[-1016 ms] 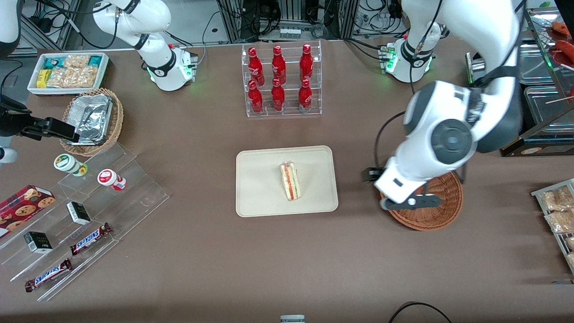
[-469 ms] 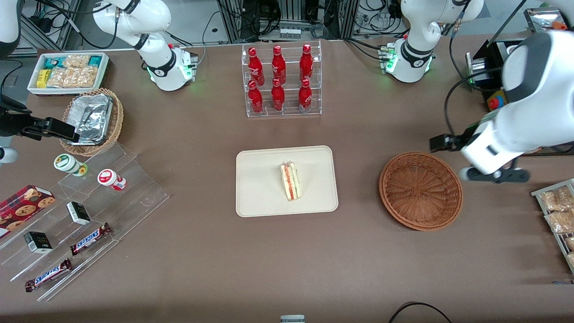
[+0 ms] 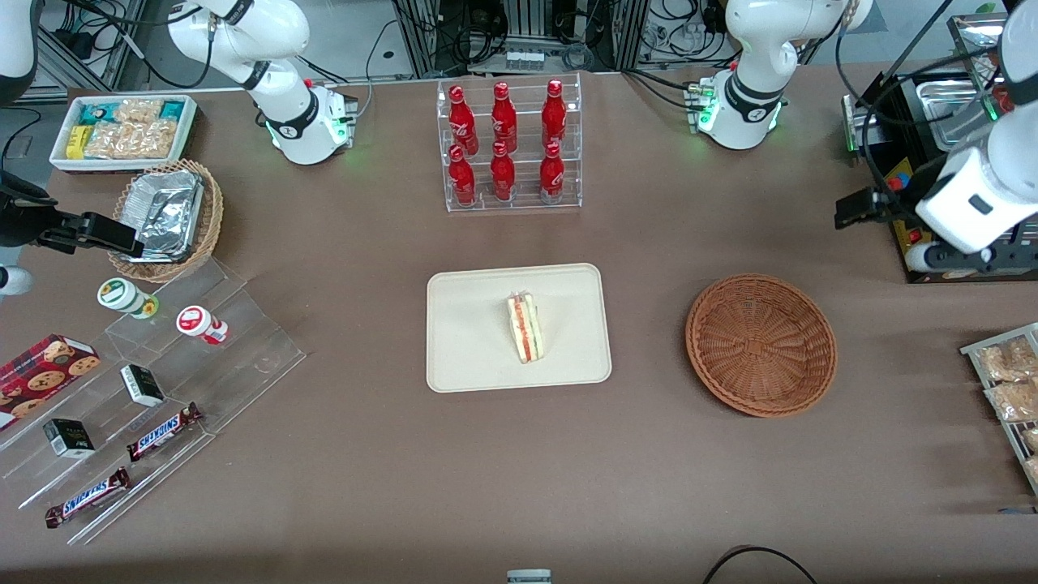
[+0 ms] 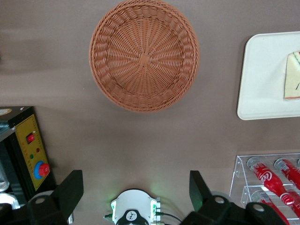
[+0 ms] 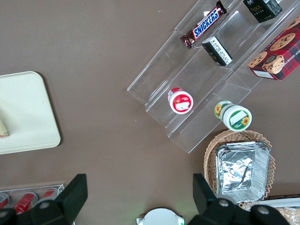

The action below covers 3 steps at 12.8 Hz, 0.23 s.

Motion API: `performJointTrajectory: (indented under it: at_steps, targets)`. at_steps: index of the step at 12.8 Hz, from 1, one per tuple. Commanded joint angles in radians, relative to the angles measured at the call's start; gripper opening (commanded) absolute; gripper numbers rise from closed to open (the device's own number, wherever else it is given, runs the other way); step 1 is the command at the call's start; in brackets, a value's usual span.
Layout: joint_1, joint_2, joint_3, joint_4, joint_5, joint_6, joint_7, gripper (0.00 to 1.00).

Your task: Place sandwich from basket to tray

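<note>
The sandwich (image 3: 525,328) lies on the cream tray (image 3: 470,341) in the middle of the table, its striped filling edge up. It also shows in the left wrist view (image 4: 293,75) on the tray (image 4: 262,70). The round reddish-brown basket (image 3: 761,345) stands beside the tray toward the working arm's end, with nothing in it; the left wrist view shows its bare weave (image 4: 144,55). My left gripper (image 3: 965,259) hangs high, past the basket toward the working arm's end and farther from the front camera. In the left wrist view the gripper (image 4: 133,192) is open wide and holds nothing.
A clear rack of red bottles (image 3: 508,146) stands farther from the camera than the tray. A black box with a yellow panel and red button (image 4: 33,152) sits under the gripper's side. The arm's base (image 3: 742,105) and a rack of snack packets (image 3: 1010,381) are near.
My left gripper has left the spot over the basket, rising and swinging toward the working arm's end and away from the front camera. The basket now shows whole. The sandwich has not moved.
</note>
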Motion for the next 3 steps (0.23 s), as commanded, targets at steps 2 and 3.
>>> performJointTrajectory:
  at_steps: [2, 3]
  targets:
    - [0.046, -0.132, -0.022, -0.108, 0.017, -0.004, 0.027, 1.00]
    - [0.057, -0.132, -0.022, -0.108, 0.017, -0.001, 0.027, 1.00]
